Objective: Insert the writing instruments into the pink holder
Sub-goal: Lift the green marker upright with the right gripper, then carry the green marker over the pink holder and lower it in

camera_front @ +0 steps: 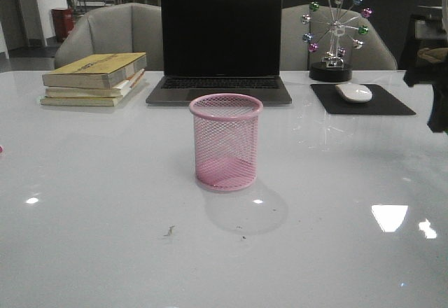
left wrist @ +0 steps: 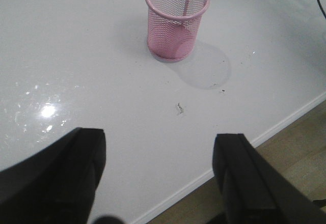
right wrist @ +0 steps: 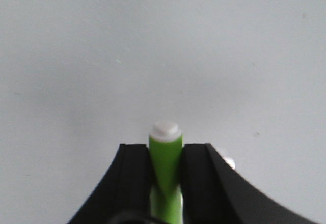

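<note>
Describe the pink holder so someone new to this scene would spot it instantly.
Start at the open laptop at the back of the white table. Directly in front of it stands the pink holder, alone and upright. It is the only pink wire-mesh cylinder, and it looks empty.

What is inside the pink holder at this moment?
Nothing: through the mesh of the pink holder only its base shows, and the left wrist view agrees. The lime green pen sits between the fingers of the right gripper. No pink pen is visible.
</note>
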Controlling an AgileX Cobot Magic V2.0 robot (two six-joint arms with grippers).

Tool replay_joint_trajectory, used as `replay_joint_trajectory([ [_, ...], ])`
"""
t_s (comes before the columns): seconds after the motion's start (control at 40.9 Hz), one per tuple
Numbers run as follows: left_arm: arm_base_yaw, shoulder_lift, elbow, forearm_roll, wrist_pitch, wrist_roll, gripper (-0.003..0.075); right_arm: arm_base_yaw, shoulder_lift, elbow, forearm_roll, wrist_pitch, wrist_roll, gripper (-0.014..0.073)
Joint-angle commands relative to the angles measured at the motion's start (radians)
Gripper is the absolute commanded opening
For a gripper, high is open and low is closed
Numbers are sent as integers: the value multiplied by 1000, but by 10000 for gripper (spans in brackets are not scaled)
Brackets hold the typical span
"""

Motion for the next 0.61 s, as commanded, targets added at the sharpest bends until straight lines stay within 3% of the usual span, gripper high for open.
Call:
replay_joint_trajectory([
  [0.0,-5,-1,-31,-14,-69,0,509,58,-184,60,42,-179,-30,195],
  [0.318,-5,-1,-31,-14,-69,0,509,330,-471,347,78,-723,-30,195],
  [0.587,-5,-1,-31,-14,-69,0,509,574,-477,457,44,-1187,-30,195],
])
